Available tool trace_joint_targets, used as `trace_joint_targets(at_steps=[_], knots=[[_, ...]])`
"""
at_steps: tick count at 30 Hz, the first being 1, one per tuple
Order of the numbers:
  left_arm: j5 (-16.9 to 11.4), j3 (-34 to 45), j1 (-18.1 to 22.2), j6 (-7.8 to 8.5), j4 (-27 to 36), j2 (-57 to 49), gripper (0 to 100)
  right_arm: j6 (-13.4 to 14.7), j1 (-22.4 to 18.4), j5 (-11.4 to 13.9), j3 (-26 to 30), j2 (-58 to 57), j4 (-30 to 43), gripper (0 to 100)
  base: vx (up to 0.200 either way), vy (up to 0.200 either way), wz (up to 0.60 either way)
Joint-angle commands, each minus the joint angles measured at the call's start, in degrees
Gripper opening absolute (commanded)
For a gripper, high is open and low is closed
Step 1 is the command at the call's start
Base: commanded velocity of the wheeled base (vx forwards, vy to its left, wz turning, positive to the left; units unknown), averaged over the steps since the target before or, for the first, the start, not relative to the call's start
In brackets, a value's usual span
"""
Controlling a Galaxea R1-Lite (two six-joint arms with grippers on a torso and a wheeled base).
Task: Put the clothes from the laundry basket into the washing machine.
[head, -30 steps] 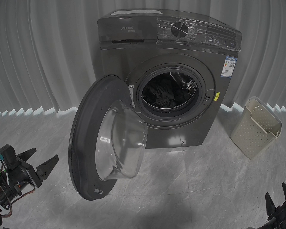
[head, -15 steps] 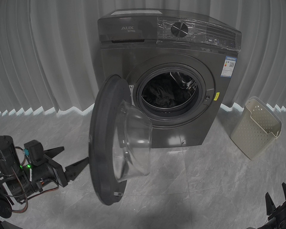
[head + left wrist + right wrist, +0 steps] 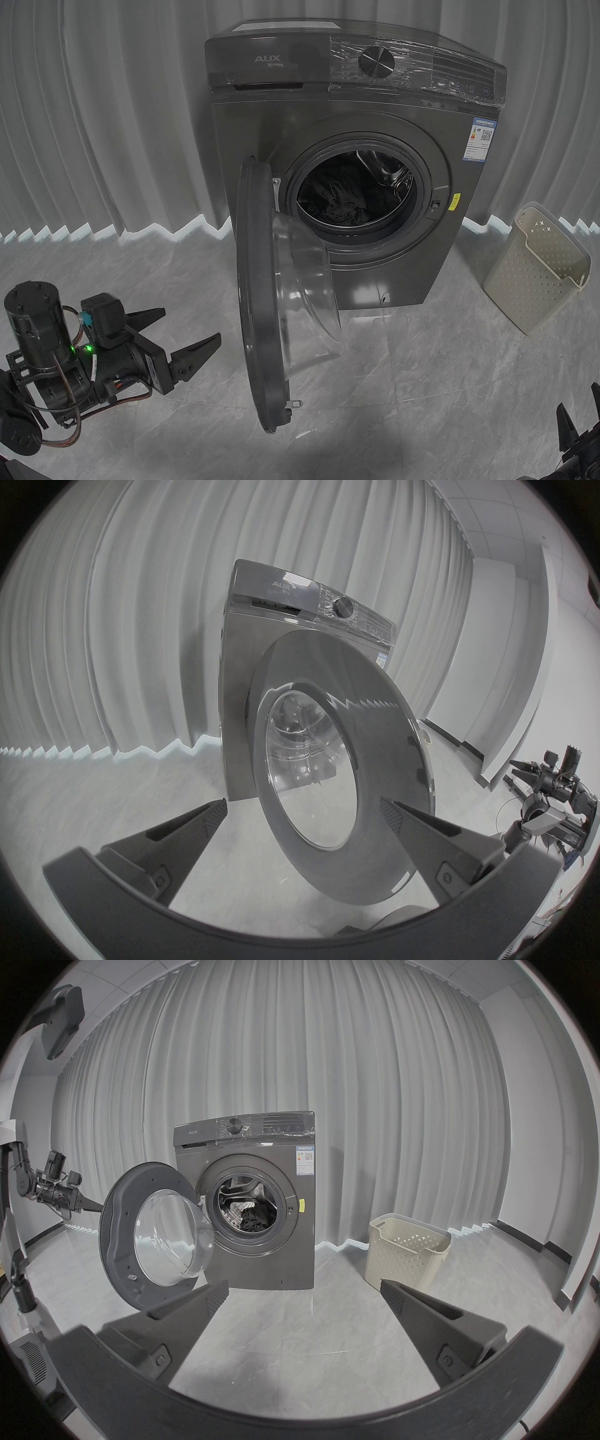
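Washing machine [image 3: 350,156]: one, front-loading, dark grey, standing upright on the tiled floor [image 3: 406,387] against a pleated curtain [image 3: 94,125], with its round opening facing the robot. Control dial [image 3: 376,61]: one, on the top panel under clear film. Door [image 3: 259,300]: one, round, hinged at the left of the opening and swung out about halfway, so that it is seen nearly edge-on in the head view with its long axis vertical. Its bulged glass bowl is turned toward the right. Clothes [image 3: 340,200]: one dark crumpled heap, lying inside the drum across its lower part; separate pieces cannot be counted. Laundry basket [image 3: 537,269]: one, pale, perforated, set on the floor to the right of the machine and apart from it, close to the curtain, with its open mouth upward. Left gripper [image 3: 191,325]: one, held low at the left, with the fingers spread wide and nothing between them. The tips are pointed at the outer face of the door, near it, and a gap is seen between tip and rim. Right gripper [image 3: 299,1297]: one, held low at the far right, well apart from machine and basket, with the fingers likewise spread wide and nothing gripped, aimed toward the machine front.
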Motion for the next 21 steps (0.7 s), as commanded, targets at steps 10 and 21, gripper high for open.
trace_joint_targets(at_steps=[10, 21], knots=[[1.34, -12.25, -2.78, -1.11, -5.54, 18.3, 100, -0.01, 0.0, 0.07, 0.81, -0.93, 0.0, 100, 0.0, 0.0, 0.0], [10.75, -9.61, -3.49, -6.39, -17.5, 21.55, 100, -0.01, 0.0, -0.02, 0.72, -0.93, 0.0, 100, 0.0, 0.0, 0.0]])
